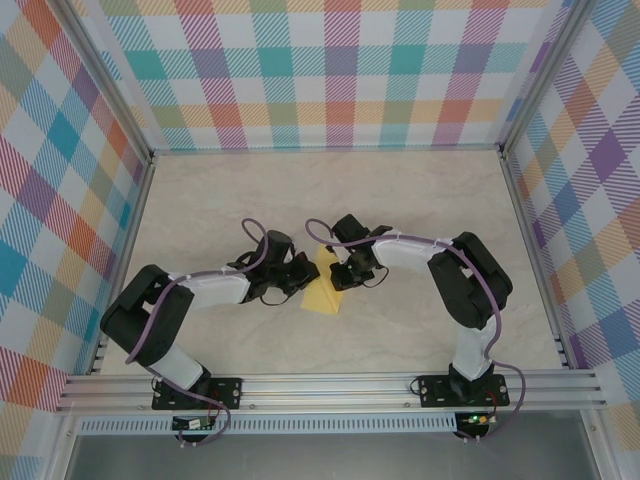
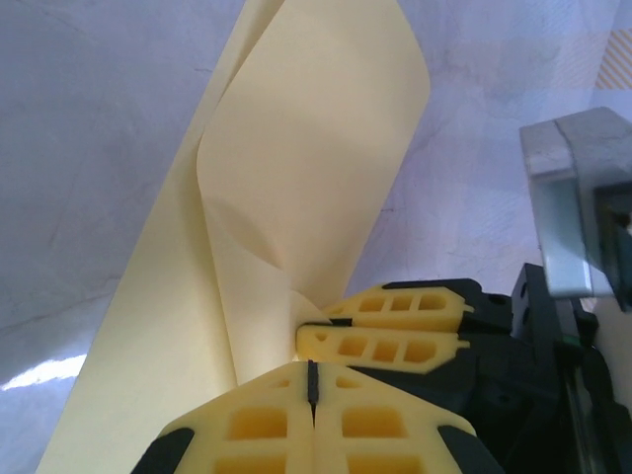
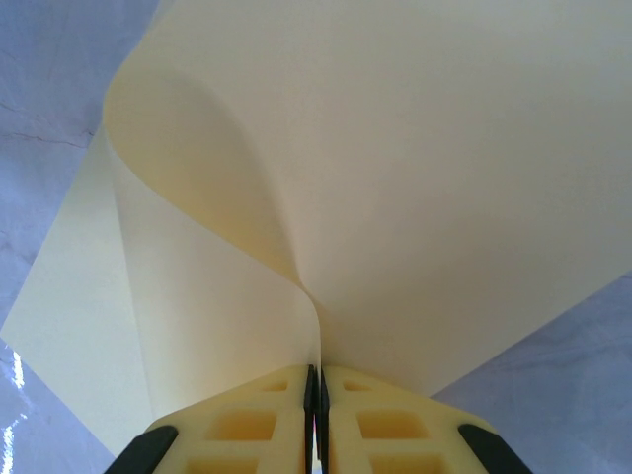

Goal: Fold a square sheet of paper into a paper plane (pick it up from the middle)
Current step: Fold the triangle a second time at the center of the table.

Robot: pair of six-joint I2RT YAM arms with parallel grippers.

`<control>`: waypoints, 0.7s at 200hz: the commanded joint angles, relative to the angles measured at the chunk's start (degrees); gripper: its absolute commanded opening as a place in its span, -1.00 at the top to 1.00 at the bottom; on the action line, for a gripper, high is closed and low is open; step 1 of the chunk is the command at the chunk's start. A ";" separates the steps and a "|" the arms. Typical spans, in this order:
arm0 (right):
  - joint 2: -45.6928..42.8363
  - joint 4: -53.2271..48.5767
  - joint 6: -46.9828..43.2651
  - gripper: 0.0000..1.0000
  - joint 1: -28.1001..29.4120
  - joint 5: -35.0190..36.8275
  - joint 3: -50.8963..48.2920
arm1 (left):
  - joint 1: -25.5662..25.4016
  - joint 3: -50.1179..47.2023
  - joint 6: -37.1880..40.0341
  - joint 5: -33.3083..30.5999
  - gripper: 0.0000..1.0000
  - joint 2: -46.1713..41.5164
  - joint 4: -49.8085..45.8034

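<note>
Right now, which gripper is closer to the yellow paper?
Right, if either: the right gripper is slightly open around the yellow paper sheet at its curled fold. The left gripper, shut, sits against the sheet beside it; whether it pinches paper is unclear.

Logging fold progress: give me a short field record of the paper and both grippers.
paper: yellow, bent into a curve, not yet a plane shape
left gripper: shut on paper
right gripper: slightly open around paper
grippers: tips close together at the paper
table: beige
</note>
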 commanded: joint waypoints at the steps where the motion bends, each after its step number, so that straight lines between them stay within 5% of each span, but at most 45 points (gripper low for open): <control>1: 2.32 -0.57 -0.56 0.76 -0.23 1.19 -0.63 | 0.28 1.60 -1.51 2.01 1.00 2.18 4.25; 140: 2.49 -0.71 -0.08 0.75 -0.24 1.22 -0.61 | 0.20 1.13 -1.00 1.71 1.00 9.98 6.83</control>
